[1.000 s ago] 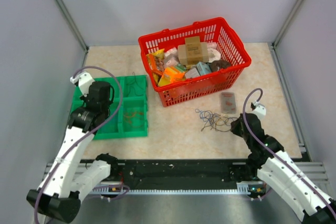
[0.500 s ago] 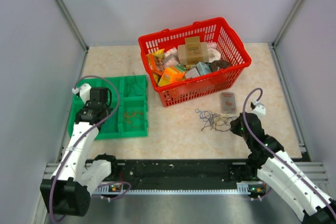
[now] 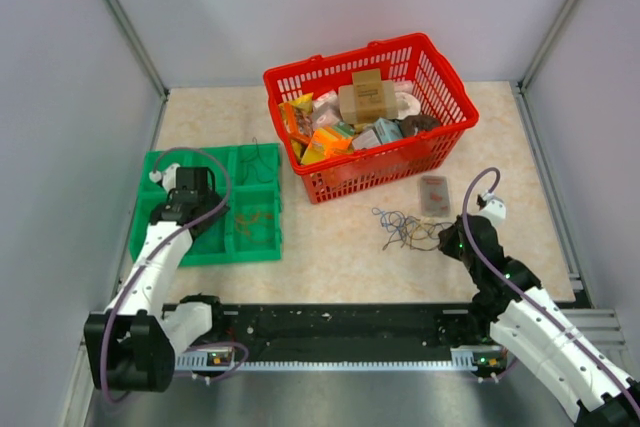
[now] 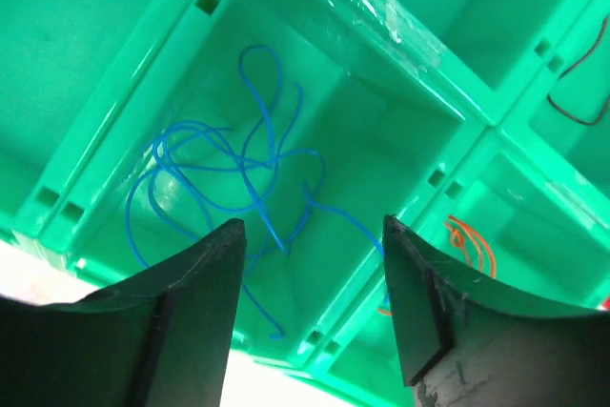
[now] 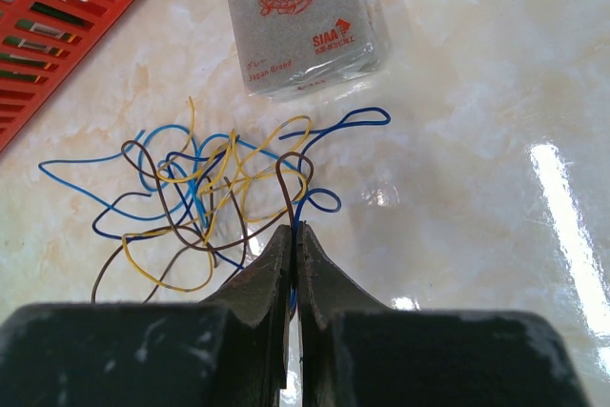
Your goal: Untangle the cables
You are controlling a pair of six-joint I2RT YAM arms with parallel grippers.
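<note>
The beige marbled tabletop (image 3: 330,247) carried a red basket (image 3: 380,167) heaped with packets at the back and a green tray (image 3: 250,255) of compartments at the left. Over the tray's left side hung the left gripper (image 4: 312,226), its jaws standing well apart with nothing between them. Across the table the right gripper (image 5: 294,231) sat low at the near edge of the tangle, jaws pressed together on a blue strand (image 5: 357,119) that ran down into them.

A grey packet (image 5: 300,16) (with a turtle printed on it) lay just beyond the tangle (image 5: 210,188), which rested on the bare table between packet and gripper. It was made of blue, yellow and brown wires looped through one another. In the tray a loose blue wire (image 4: 229,169) curled in the compartment under the open jaws, an orange wire (image 4: 472,240) lay in the next one, and a black wire (image 4: 572,107) showed in another beyond.

The sorting looked partly done. The risks seemed to lie with the pinched strand. A straight pull would likely drag the whole clump along or draw its loops tighter, since nothing held the rest down. So fine a wire could also slip from the jaws. On the left, a careless retreat might snag the springy blue coil and lift it over the divider.
</note>
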